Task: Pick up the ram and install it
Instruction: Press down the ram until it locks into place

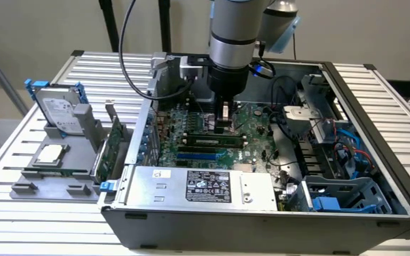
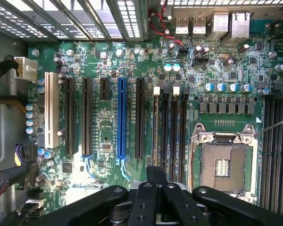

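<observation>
The gripper [image 1: 223, 127] stands low over the motherboard [image 2: 108, 70] inside the open computer case [image 1: 376, 176], jaws closed and empty, held directly above the memory slots [image 2: 170, 122].

Matt grey sheet-metal computer case [image 1: 262, 221], glossy green motherboard [image 2: 108, 70], matt black plastic fingers [image 2: 153, 188].

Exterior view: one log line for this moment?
gripper: down inside PC case, over motherboard memory slots | ram: along a slot beside gripper | seated: cannot tell
</observation>
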`<state>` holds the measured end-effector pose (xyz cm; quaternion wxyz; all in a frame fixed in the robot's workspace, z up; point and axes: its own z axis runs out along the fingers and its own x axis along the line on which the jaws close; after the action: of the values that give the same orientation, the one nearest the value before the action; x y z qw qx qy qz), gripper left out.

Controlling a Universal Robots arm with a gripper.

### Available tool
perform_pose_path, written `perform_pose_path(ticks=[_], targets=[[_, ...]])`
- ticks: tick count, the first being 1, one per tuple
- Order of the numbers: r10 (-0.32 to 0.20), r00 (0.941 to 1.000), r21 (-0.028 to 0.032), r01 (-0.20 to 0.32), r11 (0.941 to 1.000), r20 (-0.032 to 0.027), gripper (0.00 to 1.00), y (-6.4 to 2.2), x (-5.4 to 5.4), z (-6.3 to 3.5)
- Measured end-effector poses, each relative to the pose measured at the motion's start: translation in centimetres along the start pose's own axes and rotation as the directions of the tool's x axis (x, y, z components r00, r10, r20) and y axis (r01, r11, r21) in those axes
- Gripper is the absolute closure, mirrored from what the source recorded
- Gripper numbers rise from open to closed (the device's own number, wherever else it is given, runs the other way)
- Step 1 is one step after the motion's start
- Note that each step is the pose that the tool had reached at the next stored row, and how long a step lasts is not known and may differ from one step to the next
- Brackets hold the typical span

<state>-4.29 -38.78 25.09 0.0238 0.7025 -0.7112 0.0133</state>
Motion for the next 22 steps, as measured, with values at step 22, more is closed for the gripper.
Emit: perform_pose_path(ticks=[22], targets=[[0.001,1.0000,0.0092,-0.001,1.0000,0.0026,1.00,0.08,-0.3,1.80]])
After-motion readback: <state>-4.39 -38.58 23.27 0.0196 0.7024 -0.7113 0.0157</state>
